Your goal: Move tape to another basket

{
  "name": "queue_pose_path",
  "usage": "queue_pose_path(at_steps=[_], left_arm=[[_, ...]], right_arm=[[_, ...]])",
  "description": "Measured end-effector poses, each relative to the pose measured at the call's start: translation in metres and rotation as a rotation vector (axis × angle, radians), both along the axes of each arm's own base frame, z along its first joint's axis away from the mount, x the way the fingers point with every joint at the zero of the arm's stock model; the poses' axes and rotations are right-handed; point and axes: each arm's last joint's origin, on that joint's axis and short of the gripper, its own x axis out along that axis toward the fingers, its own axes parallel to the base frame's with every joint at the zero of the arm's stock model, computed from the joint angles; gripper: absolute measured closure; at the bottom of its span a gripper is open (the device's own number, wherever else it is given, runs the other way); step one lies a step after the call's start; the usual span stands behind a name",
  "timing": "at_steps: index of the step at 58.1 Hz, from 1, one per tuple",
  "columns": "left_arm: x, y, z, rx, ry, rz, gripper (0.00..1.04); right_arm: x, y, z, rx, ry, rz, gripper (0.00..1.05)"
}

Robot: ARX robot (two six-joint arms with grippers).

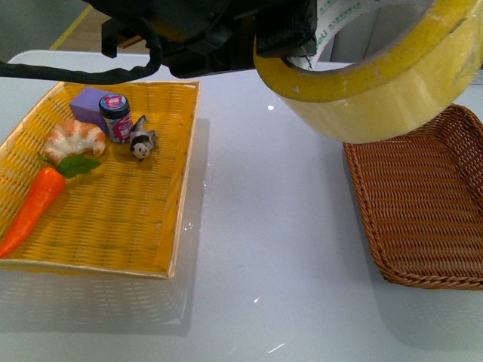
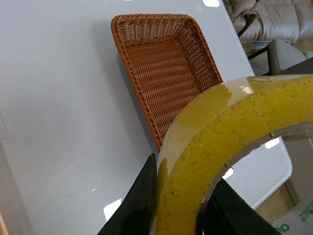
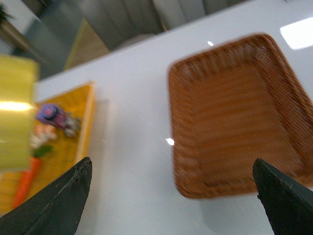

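Observation:
My left gripper (image 1: 283,41) is shut on the tape (image 1: 377,83), a wide yellowish roll with a white printed core, held high and close to the front camera, above the table between the two baskets. In the left wrist view the black fingers (image 2: 142,200) pinch the roll's wall (image 2: 210,147). The brown wicker basket (image 1: 423,204) lies on the table at the right, empty; it also shows in the left wrist view (image 2: 166,68) and the right wrist view (image 3: 234,112). My right gripper (image 3: 171,200) is open and empty, above the table by that basket's near rim.
A flat yellow woven tray (image 1: 113,211) at the left holds a carrot (image 1: 34,204), a croissant (image 1: 74,139), a purple block (image 1: 90,105), a small jar (image 1: 115,117) and a small toy figure (image 1: 142,142). White table (image 1: 264,249) lies between tray and basket.

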Motion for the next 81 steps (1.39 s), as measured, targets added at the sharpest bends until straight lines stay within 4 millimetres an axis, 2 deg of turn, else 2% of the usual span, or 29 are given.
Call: queue_pose_path(at_steps=[4, 12, 21, 31, 45, 61, 64, 68, 76, 81], left_arm=[[-0.001, -0.001, 0.0, 0.002, 0.005, -0.006, 0.89], [-0.004, -0.003, 0.001, -0.002, 0.001, -0.022, 0.89], [-0.005, -0.003, 0.001, -0.001, 0.002, -0.026, 0.89], [-0.005, -0.003, 0.001, -0.003, 0.005, -0.032, 0.89], [-0.006, -0.003, 0.001, -0.007, 0.012, -0.043, 0.89], [-0.006, -0.003, 0.001, -0.009, 0.013, -0.045, 0.89], [-0.006, -0.003, 0.001, -0.009, 0.013, -0.046, 0.89], [-0.006, -0.003, 0.001, -0.011, 0.014, -0.048, 0.89], [-0.006, -0.003, 0.001, -0.01, 0.014, -0.046, 0.89], [-0.006, -0.003, 0.001, -0.009, 0.013, -0.05, 0.89]], right_arm=[[0.005, 0.009, 0.015, 0.073, -0.073, 0.086, 0.09], [0.016, 0.024, 0.021, 0.193, -0.118, 0.226, 0.09], [0.027, 0.041, 0.017, 0.235, -0.146, 0.344, 0.09], [0.041, 0.049, 0.013, 0.267, -0.15, 0.415, 0.09], [0.055, 0.057, 0.001, 0.276, -0.102, 0.438, 0.09], [0.059, 0.063, -0.004, 0.291, -0.08, 0.453, 0.09], [0.059, 0.064, -0.005, 0.294, -0.076, 0.453, 0.13], [0.06, 0.064, -0.006, 0.292, -0.069, 0.444, 0.29], [0.06, 0.065, -0.007, 0.299, -0.062, 0.44, 0.49], [0.06, 0.064, -0.007, 0.313, -0.057, 0.434, 0.55]])
